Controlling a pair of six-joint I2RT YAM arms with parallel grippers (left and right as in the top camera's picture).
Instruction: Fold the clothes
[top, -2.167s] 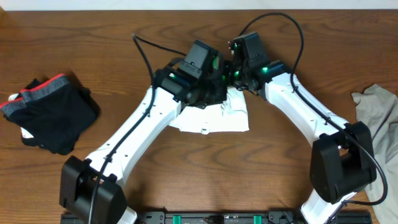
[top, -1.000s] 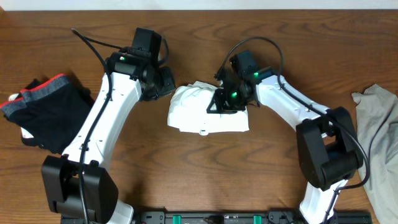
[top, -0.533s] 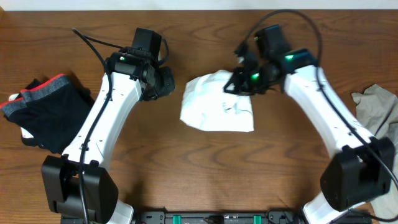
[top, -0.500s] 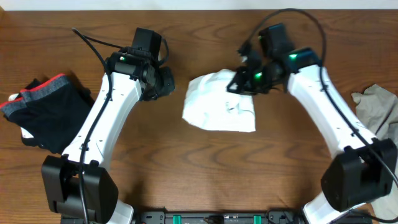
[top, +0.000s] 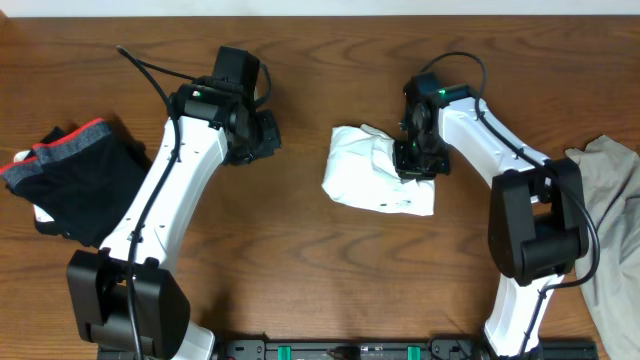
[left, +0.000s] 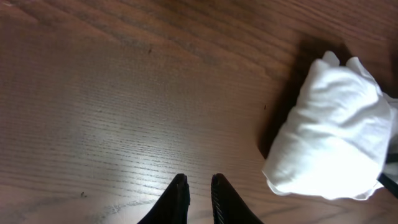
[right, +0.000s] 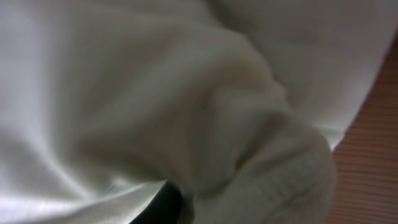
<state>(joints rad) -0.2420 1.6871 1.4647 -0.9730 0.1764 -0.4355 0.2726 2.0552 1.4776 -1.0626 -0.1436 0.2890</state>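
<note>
A white folded garment (top: 370, 182) lies on the wooden table right of centre. My right gripper (top: 414, 160) is down on its right part, and the right wrist view is filled with bunched white cloth (right: 186, 106) pressed around one dark finger (right: 166, 203). My left gripper (top: 266, 136) hovers left of the garment, apart from it. In the left wrist view its fingers (left: 198, 185) are close together and empty above bare wood, with the white garment (left: 329, 140) to their right.
Black shorts with a red waistband (top: 75, 180) lie in a heap at the far left. A grey garment (top: 610, 200) lies at the right edge. Bare wood table (top: 330, 270) spans the front.
The right gripper has dragged the white garment to the right and turned down onto it. The left arm pulled back to the left earlier and has stayed still since.
</note>
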